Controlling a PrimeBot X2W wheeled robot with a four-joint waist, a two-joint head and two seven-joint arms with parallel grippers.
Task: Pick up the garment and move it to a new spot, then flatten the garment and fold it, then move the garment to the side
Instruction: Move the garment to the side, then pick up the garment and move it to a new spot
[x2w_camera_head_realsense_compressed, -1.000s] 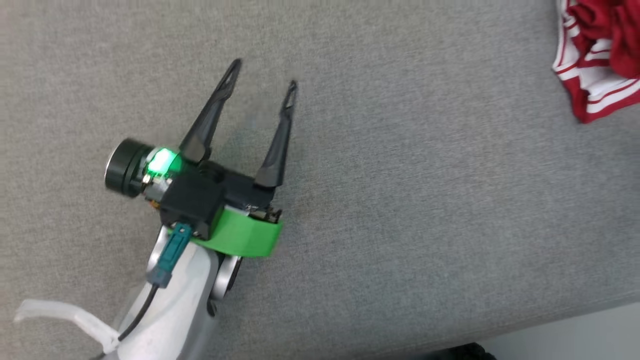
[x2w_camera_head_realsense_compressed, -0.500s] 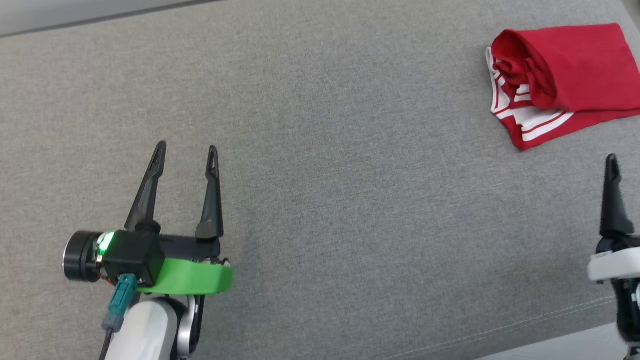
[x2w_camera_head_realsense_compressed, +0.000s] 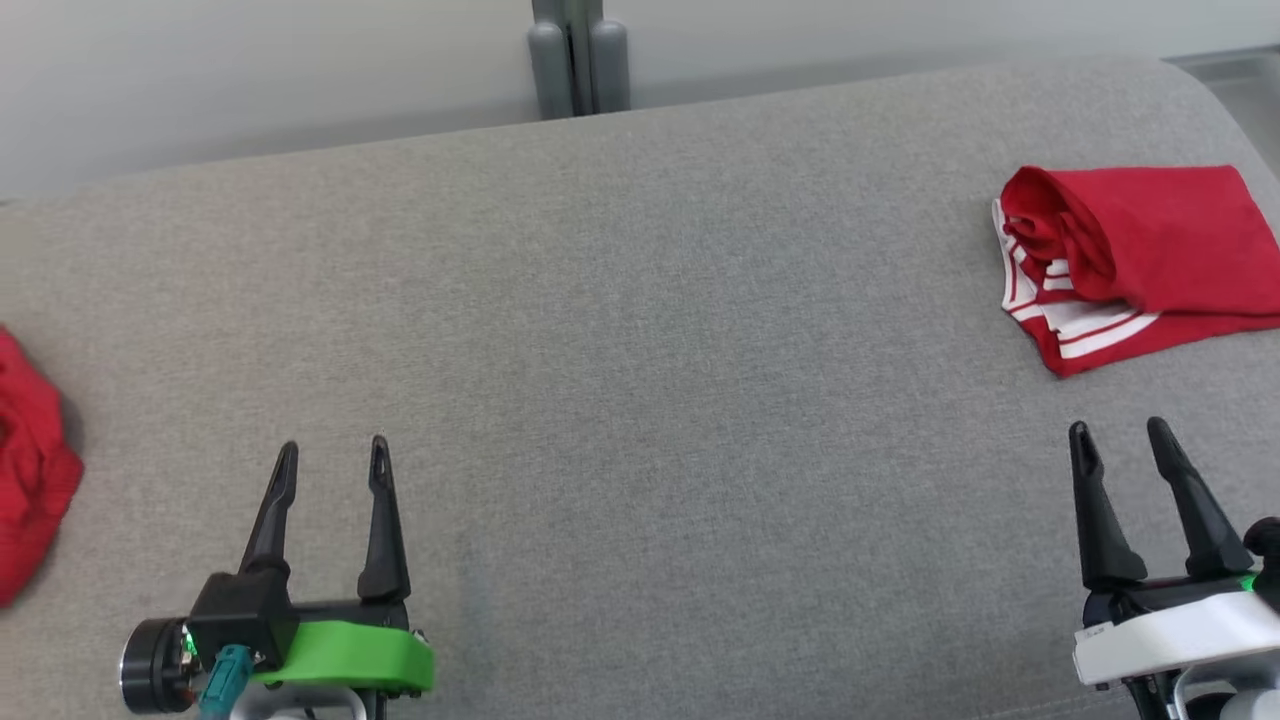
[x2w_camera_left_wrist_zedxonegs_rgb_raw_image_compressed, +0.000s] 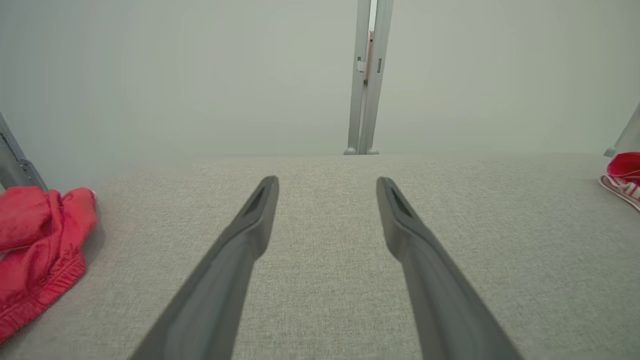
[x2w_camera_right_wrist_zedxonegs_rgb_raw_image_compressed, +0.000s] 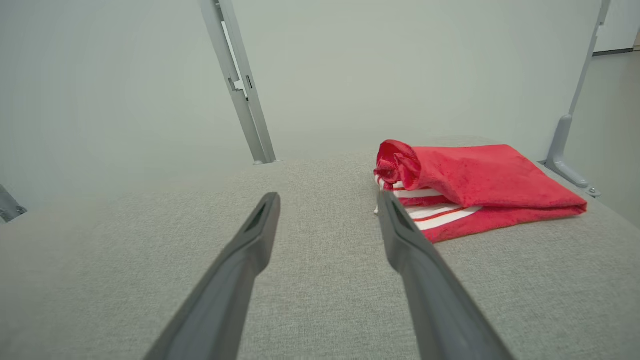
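The left pincer (x2w_camera_head_realsense_compressed: 333, 448) hangs released and empty at the near left of the bench (x2w_camera_head_realsense_compressed: 640, 380), fingers spread and pointing away over the grey cloth; the right pincer (x2w_camera_head_realsense_compressed: 1118, 428) matches it at the near right, also wide and holding nothing. The pose looks like a rest stance, with both arms at the near edge so that the middle of the bench lies free as working ground. Just beyond the right pincer, near but not touching, lies the garment (x2w_camera_head_realsense_compressed: 1160, 240): red, with white stripes along one hem, folded into a flat packet with a rolled lip at its left side, set at the far right end of the bench. So placed, it reads as already folded and put aside, out of the way. At the opposite end, well apart from the left pincer and off to its left, a red heap (x2w_camera_head_realsense_compressed: 30, 470) sits crumpled at the bench's left edge, partly cut by the frame; it is probably a second piece waiting its turn, and the left pincer is the nearer one to reach it. Behind the bench rises a pale wall (x2w_camera_head_realsense_compressed: 250, 80), with a grey post (x2w_camera_head_realsense_compressed: 578, 50) at its middle
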